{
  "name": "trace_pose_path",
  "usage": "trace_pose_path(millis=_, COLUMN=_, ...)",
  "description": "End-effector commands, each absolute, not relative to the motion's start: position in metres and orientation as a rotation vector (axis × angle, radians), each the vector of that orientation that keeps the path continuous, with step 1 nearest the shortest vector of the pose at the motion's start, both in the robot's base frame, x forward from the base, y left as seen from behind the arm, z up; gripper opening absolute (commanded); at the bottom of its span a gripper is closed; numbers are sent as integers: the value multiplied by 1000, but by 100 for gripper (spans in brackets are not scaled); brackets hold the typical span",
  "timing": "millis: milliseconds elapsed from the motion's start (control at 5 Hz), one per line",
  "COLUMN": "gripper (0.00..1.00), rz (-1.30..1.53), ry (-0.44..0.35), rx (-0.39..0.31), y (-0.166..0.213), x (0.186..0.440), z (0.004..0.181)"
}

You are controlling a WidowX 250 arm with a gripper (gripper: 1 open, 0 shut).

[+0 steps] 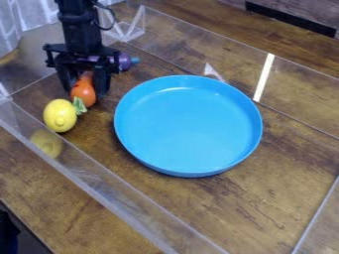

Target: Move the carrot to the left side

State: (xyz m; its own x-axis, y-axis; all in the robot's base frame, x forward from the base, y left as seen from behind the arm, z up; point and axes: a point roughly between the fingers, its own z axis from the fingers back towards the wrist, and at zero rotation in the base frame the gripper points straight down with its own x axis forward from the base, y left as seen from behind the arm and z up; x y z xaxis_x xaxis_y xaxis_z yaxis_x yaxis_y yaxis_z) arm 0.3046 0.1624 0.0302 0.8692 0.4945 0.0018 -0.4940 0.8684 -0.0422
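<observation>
Presently we see the black gripper (82, 77) in the upper left part of the view, with its fingers closed on the small orange toy carrot (83, 92), so we say that it is grasping this carrot. The carrot is on the left side of the view, below the body of the gripper, and its pale green leafy tip (78, 105) points toward the bottom of the view. Just beside this tip, at its lower left, we find the yellow toy lemon (61, 115). We cannot tell if the lemon and the leaves are touching. To the right of the gripper we notice the purple toy eggplant (129, 63), which is partly hidden from us. The large round blue plate (188, 126) lies on the brown wooden table (272, 198), to the right of the carrot and apart from it, and we see its raised rim all around. Above the plate, we observe one short white strip (212, 71) and one longer white strip (264, 77) on the wood. Along the left and lower left, we see a transparent wall (113, 193), which runs diagonally.
</observation>
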Motion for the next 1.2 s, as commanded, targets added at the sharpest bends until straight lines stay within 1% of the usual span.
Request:
trace_pose_path(millis=0, gripper=0, rz=520, ry=-67, rx=-24, y=174, x=310, z=39)
trace_pose_path(millis=400, gripper=0, rz=512, ry=-77, rx=-21, y=176, x=311, z=32)
trace_pose_path(millis=1000, gripper=0, rz=507, ry=-98, rx=-14, y=180, x=311, z=30)
